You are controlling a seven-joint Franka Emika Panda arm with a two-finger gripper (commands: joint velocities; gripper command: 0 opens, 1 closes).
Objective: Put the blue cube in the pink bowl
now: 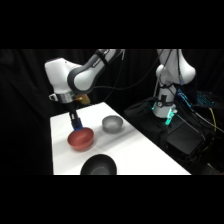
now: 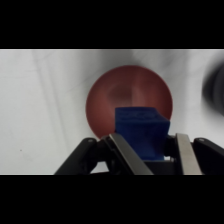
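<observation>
The blue cube [image 2: 141, 131] sits clamped between the two fingers [image 2: 186, 155] of the pincer [image 2: 152, 157], held off the desk. In the wrist view the cube's upper face and one side face show, and it overlaps the lower right part of the pink bowl [image 2: 125, 92], which lies directly beneath. The bowl's inside holds nothing.

In the side view the cube [image 1: 76, 121] shows as a small blue patch at the tip of the pincer [image 1: 76, 124], just above the far left rim of the pink bowl [image 1: 81, 139]. Pincer points downward from the white arm [image 1: 65, 75], which reaches in from the upper right.

The pink bowl stands upright on the white desk [image 1: 135, 155], toward its left half. A grey bowl [image 1: 112, 124] stands just beside it on the right and slightly farther back, apart from it. A black bowl [image 1: 99, 165] stands at the near edge of the desk, in front of the pink bowl, also apart; in the wrist view a dark blurred shape [image 2: 215, 89] at the right edge is one of the other bowls, which one I cannot tell.

Arm base [image 1: 167, 95] stands off the desk at upper right amid cables.
</observation>
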